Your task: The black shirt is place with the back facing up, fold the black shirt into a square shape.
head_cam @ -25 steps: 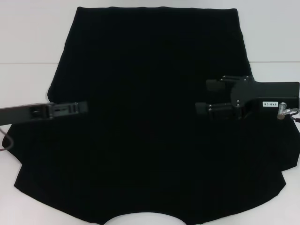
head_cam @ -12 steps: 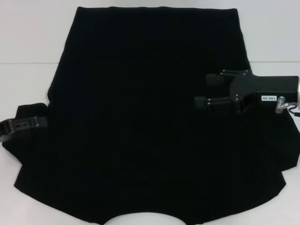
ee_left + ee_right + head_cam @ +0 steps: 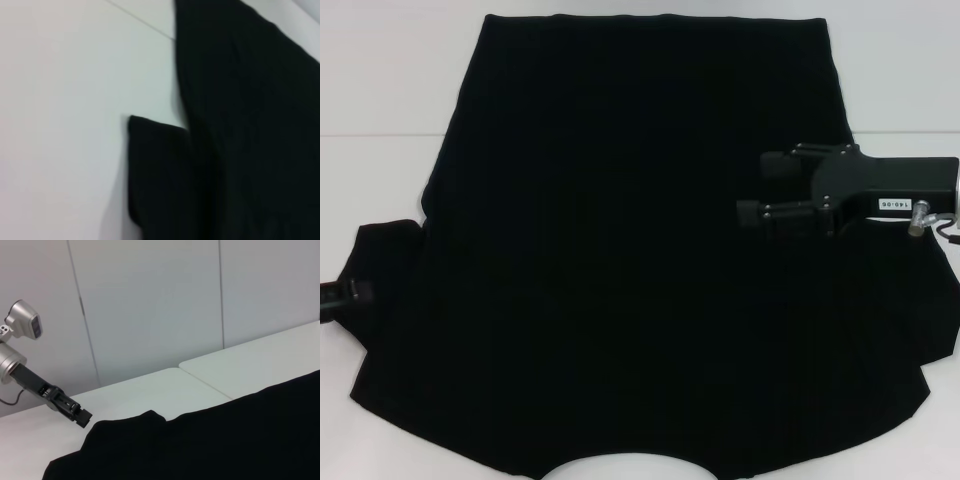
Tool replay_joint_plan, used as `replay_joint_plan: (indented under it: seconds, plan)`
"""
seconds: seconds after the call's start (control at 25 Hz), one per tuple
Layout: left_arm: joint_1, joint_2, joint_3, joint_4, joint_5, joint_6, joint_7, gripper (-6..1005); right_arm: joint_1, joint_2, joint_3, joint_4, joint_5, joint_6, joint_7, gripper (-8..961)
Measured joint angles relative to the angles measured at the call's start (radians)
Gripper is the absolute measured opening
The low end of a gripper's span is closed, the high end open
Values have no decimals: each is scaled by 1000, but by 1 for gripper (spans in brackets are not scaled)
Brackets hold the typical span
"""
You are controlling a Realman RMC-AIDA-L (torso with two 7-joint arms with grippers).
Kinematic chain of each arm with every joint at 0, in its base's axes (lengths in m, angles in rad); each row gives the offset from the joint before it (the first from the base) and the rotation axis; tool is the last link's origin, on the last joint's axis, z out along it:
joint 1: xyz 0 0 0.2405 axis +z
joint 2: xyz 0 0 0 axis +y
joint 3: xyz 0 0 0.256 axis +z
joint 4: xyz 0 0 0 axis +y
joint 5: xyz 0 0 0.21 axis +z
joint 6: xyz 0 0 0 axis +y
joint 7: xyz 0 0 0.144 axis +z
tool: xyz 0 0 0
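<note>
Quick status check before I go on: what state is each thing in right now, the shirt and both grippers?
black shirt: spread flat on the white table, plain side up, neckline toward the robot, left sleeve sticking out; not folded yet.
right gripper: open, hovering over the shirt's right side.
left gripper: at the shirt's left edge by the sleeve, clear of the cloth.

A white bench (image 3: 380,90) carries everything; a thin seam runs across its top, showing at both sides of the cloth; the black shirt (image 3: 620,250) lies spread flat upon it, covering most of the surface, its curved neckline at the near edge; its left sleeve pokes out over the bare white by the left side.
</note>
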Motion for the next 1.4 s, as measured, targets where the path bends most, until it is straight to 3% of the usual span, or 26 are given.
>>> replay_joint_plan:
  seconds: [1.4]
  plan:
    - [-29, 4, 41, -38, 63, -86, -38, 858, 2, -5, 6, -1, 10, 0, 3, 910]
